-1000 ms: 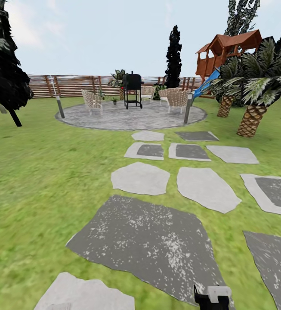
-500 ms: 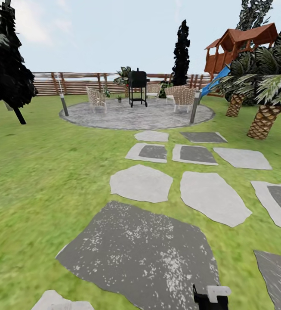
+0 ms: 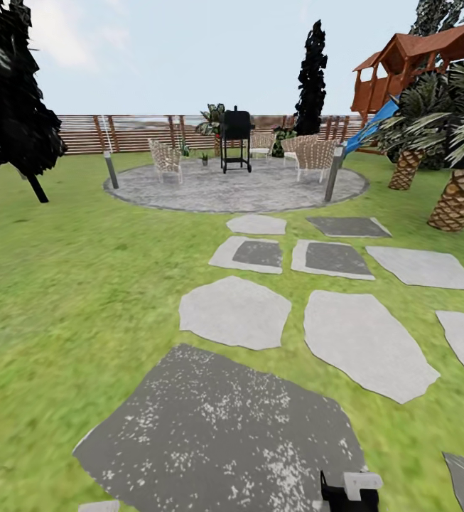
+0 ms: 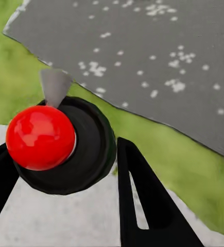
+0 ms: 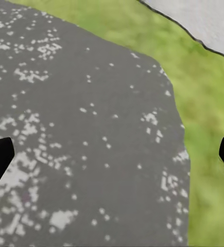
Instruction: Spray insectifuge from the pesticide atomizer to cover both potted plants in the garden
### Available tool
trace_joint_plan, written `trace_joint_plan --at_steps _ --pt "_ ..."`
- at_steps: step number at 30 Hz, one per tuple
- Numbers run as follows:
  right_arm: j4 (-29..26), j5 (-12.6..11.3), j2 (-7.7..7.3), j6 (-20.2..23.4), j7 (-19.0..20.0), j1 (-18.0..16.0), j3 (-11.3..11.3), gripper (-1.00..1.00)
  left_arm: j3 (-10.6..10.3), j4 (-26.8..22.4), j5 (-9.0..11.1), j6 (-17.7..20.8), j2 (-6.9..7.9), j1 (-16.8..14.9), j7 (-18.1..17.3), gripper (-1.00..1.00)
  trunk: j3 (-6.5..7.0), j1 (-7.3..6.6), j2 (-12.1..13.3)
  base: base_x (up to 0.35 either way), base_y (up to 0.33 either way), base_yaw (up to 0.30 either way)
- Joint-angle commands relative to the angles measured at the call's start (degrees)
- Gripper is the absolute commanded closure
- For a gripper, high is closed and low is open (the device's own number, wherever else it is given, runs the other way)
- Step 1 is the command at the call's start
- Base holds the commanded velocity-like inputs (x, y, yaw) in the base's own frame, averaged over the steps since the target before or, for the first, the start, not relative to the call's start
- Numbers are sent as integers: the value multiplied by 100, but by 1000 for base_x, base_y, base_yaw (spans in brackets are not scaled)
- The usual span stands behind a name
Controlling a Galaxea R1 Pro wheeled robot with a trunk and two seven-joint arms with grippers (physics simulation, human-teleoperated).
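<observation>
In the left wrist view my left gripper (image 4: pixel 65 149) is shut on the pesticide atomizer (image 4: pixel 65 144), a black round body with a red ball top and a grey nozzle, held over a stepping stone. My right gripper (image 5: pixel 112 154) is open with its fingertips far apart and nothing between them, hanging over a dark speckled stone. Far ahead in the garden, a small potted plant (image 3: pixel 204 159) stands on the round grey patio (image 3: pixel 274 193) beside the black grill (image 3: pixel 236 139); it is too small to make out in detail.
Grey stepping stones (image 3: pixel 235 311) lead over the lawn to the patio, which holds wicker chairs (image 3: pixel 165 159) and two short posts (image 3: pixel 333 182). Palms (image 3: pixel 462 192) and a wooden play tower (image 3: pixel 423 64) stand at right, a dark tree (image 3: pixel 11 107) at left, a slatted fence (image 3: pixel 132 133) behind.
The whole head view has shifted: the patio, stones and palms sit further right and a little nearer, so the camera has moved. The black-and-white arm part at the bottom edge keeps its place.
</observation>
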Motion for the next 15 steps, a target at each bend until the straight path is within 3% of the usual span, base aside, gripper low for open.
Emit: trace_joint_plan --at_steps 1,15 --pt "-1 -38 0 -7 -22 -1 51 -100 13 4 22 -21 0 -3 -3 100 -5 2 -2 320 -129 1" --pt "-1 -33 -4 -7 -14 -1 58 -100 13 5 37 -21 0 -3 -3 100 -5 2 -2 320 -129 0"
